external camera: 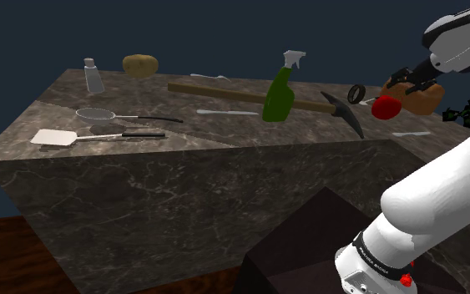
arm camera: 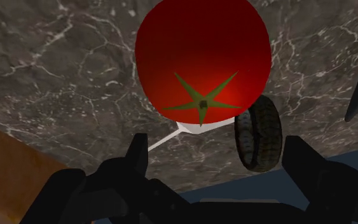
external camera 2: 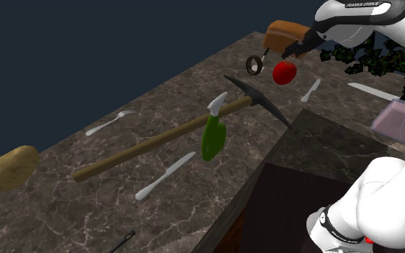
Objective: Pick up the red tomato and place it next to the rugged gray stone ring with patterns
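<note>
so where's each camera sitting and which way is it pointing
Shoulder view: beside and behind the stand, looking down across the dark veined counter; the white arm and gripper show at its right.
Second exterior view: above the counter's potato end, looking along its length; stand and arm at its right.
Wrist view: on the hand, looking past open fingers at the tomato and ring.
Shared: all three show tomato and ring.

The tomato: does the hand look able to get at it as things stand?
Probably yes. The open hand points straight at the tomato, close by, with nothing between them. The ring stands right beside the tomato, so the hand may brush it.
</note>
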Tool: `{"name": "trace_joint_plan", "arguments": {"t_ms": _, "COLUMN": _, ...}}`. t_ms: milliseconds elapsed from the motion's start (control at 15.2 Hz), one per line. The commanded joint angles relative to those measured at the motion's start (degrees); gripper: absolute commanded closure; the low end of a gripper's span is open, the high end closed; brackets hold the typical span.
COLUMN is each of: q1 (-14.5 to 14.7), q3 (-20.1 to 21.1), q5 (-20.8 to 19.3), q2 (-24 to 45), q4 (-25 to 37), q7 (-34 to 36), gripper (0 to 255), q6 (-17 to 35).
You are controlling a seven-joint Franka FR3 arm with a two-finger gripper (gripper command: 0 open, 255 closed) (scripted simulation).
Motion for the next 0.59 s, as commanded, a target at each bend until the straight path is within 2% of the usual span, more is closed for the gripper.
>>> {"name": "trace_joint_plan", "arguments": {"t_ms": 0, "q1": -1.16, "q3": 1.17, "q5": -4.09, "q2": -3.25, "q4": 0.42, "q7": 2.77, "gripper": 0, "q6": -2.28}}
{"name": "trace_joint_plan", "arguments": {"t_ms": 66, "q1": -1.67, "q3": 1.66, "q5": -5.58, "q2": -4.59, "q4": 0.59, "q7": 3.76, "gripper": 0, "q6": -3.33}}
{"name": "trace_joint_plan", "arguments": {"t_ms": 528, "q1": -1.91, "q3": 1.87, "q5": -5.47, "q2": -4.54, "q4": 0.6, "q7": 3.68, "gripper": 0, "q6": -3.34}}
